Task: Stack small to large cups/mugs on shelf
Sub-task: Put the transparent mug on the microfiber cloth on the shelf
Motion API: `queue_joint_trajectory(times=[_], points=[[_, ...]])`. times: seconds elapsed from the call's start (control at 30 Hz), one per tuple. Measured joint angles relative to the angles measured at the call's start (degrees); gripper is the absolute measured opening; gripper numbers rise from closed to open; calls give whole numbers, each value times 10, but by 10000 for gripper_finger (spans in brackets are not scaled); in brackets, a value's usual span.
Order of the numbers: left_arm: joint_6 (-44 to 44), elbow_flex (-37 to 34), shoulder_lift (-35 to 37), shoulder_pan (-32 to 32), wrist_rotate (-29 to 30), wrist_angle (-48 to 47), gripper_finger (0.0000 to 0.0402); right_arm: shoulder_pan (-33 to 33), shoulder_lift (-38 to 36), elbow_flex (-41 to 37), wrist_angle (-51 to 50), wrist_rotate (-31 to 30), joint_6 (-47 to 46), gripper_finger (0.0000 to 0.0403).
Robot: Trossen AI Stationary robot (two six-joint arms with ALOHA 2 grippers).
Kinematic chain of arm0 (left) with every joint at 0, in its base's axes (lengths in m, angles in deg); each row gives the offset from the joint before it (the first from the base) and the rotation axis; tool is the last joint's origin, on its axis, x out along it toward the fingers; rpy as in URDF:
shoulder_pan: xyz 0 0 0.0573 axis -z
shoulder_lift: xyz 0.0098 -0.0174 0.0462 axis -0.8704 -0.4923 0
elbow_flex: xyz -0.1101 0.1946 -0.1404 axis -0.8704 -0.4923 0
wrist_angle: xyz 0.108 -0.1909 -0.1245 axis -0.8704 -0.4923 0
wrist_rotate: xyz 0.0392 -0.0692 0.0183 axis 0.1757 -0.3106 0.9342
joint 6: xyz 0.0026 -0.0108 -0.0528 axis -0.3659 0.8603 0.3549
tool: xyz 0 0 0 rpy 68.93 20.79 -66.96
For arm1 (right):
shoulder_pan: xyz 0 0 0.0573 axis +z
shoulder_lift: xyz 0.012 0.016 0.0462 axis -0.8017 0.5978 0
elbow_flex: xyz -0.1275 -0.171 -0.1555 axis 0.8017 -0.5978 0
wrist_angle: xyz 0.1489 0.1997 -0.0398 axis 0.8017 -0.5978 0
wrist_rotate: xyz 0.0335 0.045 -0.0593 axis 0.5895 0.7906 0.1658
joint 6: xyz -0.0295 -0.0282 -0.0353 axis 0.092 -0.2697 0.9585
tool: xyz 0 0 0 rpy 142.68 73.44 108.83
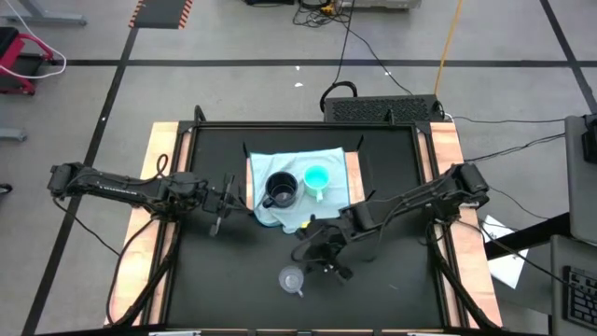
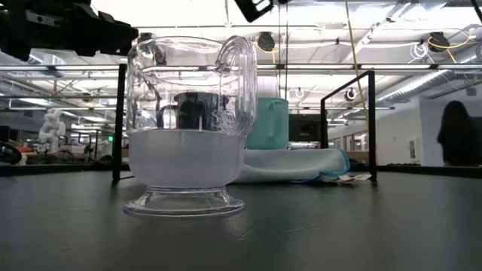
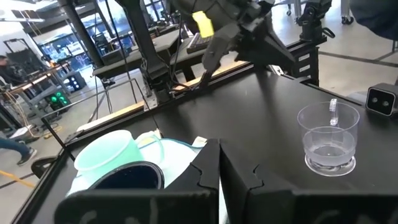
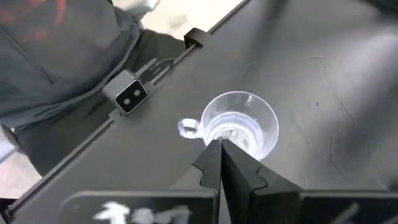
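Observation:
A small clear cup [image 1: 292, 279] with a handle stands upright on its foot on the black table near the front edge; it also shows in the low view [image 2: 188, 128] and the right wrist view [image 4: 239, 121]. A black mug [image 1: 281, 189] and a turquoise cup [image 1: 317, 179] stand side by side on the shelf [image 1: 353, 177], which is draped with a pale blue cloth [image 1: 298, 217]. My right gripper [image 4: 221, 158] is shut and empty, above the clear cup and a little to its far side. My left gripper [image 3: 219, 168] is shut and empty, left of the shelf.
Wooden side rails [image 1: 448, 159] run along the table's left and right. A black frame [image 2: 369, 124] stands at the far edge. A small camera box [image 4: 129, 93] sits at the near edge by the clear cup. A person [image 2: 456, 132] stands far off in the room.

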Motion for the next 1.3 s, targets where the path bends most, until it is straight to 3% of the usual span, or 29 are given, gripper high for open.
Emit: queue_joint_trajectory(times=[0.33, 0.63, 0.9, 1.07, 1.3], points=[[25, 0, 0, 0, 0, -10, 3, -2, 66, 29, -9, 10, 100, 0], [40, 0, 0, 0, 0, -14, 23, 0, 73, 28, -39, -11, 230, 5], [37, 0, 0, 0, 0, -21, 24, 18, 73, 28, -23, -97, 316, 89], [35, 0, 0, 0, 0, -37, 24, 19, 73, 28, -21, -99, 364, 147], [35, 0, 0, 0, 0, -44, 24, 37, 73, 28, -10, -99, 428, 162]])
